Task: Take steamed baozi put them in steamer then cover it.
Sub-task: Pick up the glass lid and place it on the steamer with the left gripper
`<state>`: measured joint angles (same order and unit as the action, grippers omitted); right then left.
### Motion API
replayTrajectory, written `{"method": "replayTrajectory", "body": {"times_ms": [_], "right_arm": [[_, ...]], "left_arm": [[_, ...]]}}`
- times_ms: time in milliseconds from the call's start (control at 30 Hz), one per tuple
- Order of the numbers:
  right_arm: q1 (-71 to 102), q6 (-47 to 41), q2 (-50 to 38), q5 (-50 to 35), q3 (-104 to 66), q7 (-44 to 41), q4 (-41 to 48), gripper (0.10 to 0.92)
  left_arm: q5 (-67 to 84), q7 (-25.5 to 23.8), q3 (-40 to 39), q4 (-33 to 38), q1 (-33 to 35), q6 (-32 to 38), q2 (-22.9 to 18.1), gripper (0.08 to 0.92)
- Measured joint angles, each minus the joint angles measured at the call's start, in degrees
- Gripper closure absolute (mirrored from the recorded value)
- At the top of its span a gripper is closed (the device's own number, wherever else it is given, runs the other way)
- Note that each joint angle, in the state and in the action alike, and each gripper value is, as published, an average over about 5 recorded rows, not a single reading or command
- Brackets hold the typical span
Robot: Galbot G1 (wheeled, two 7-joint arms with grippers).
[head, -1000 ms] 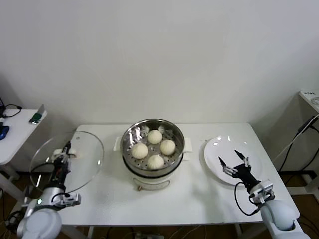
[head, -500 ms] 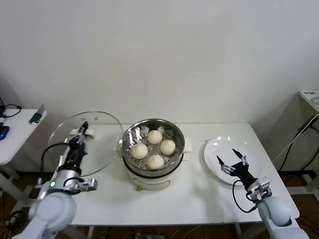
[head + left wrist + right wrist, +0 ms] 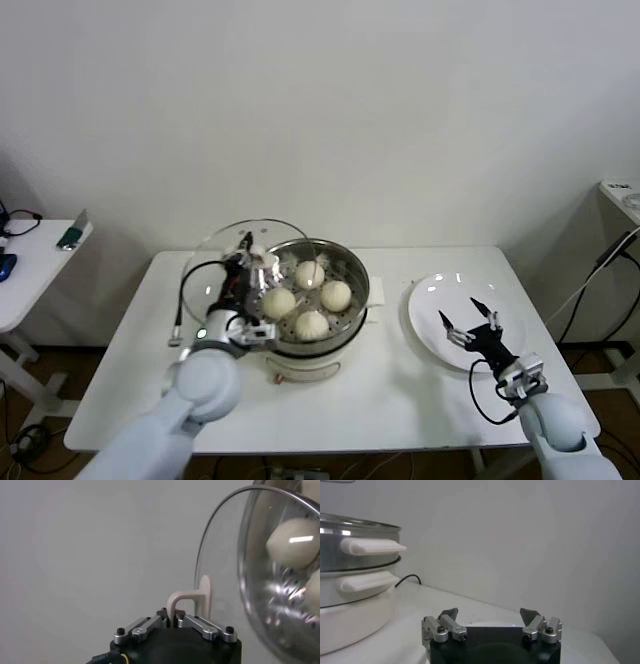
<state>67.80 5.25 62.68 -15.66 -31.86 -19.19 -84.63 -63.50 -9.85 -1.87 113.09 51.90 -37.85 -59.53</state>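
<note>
Several cream-white baozi [image 3: 337, 295] sit on the perforated tray inside the shiny steel steamer [image 3: 355, 265] on its white base at the table's middle. My left gripper [image 3: 244, 262] is shut on the cream handle [image 3: 178, 600] of the clear glass cover [image 3: 222, 243], held tilted at the steamer's left rim, partly over the pot. In the left wrist view the cover [image 3: 225, 545] stands on edge with baozi [image 3: 292, 543] behind the glass. My right gripper [image 3: 472, 318] is open and empty over the white plate [image 3: 432, 300]; it also shows in its wrist view [image 3: 490, 616].
The steamer's white side handles [image 3: 372, 545] show in the right wrist view. A small white side table [image 3: 25, 270] with gadgets stands at far left. A black cable [image 3: 585, 295] hangs at far right. Bare white tabletop [image 3: 400, 390] lies in front.
My left arm has swung the cover from the table's left side rightwards to the steamer's left rim. The right gripper has stayed over the plate.
</note>
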Motion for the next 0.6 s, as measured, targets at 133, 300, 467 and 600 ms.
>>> {"method": "replayTrajectory", "body": {"times_ms": [133,300,467,600], "right_arm": [[0.1,0.2,0.1,0.3,-0.5,0.0,0.3,0.203],[0.1,0.4,0.3,0.7,-0.9,0.0,0.4,0.203],[0.2,0.5,0.4,0.9,-1.2,0.0,0.6,0.203],[0.3,0.6,0.4,1.0,-1.3,-0.1,0.7,0.203]], "left_arm": [[-3.1,-2.8,-3.4,-2.0,-2.3,-2.2,-3.5,0.848],[-7.4,-5.4,-6.4,-4.3,-3.9,-3.9,-8.3,0.848],[-11.3,-6.8,-8.1,-6.5,-4.6,-4.4,-12.5,0.848],[-13.5,-7.6,-8.9,-8.1,-5.2,-4.4,-14.7,0.848]]}}
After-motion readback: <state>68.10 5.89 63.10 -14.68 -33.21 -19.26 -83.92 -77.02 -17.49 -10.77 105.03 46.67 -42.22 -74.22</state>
